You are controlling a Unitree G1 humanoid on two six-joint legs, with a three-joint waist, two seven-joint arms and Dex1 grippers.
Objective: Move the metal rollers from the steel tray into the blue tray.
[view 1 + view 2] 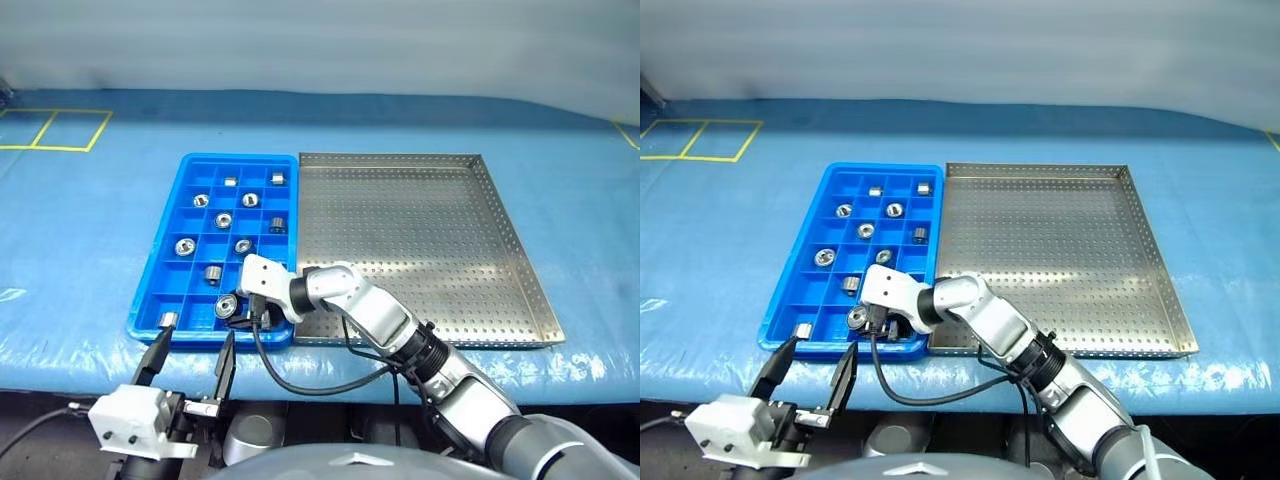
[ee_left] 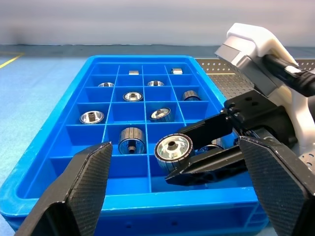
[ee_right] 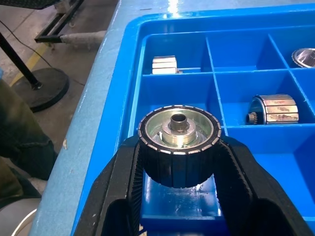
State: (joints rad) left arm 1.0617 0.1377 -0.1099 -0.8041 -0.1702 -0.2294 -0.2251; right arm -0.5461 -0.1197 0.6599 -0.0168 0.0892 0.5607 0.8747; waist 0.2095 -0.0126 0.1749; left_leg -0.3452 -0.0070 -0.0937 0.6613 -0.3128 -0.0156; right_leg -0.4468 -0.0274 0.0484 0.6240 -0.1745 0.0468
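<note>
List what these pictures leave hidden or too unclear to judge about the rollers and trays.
- Blue tray near-right compartments: in the head views the right gripper and its wrist cover them, so the count of rollers is uncertain.
- Compartment under the held roller: in the right wrist view the roller and fingers mask its floor.
- Steel tray near-left corner: the right arm crosses it.

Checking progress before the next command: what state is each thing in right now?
Steel tray: no rollers left on it.
Blue tray: rollers lying in several compartments.
Roller: clamped in the right hand, over the blue tray's near row.
Right hand: shut on that roller.
Left hand: open, holding nothing, at the tray's near edge.
</note>
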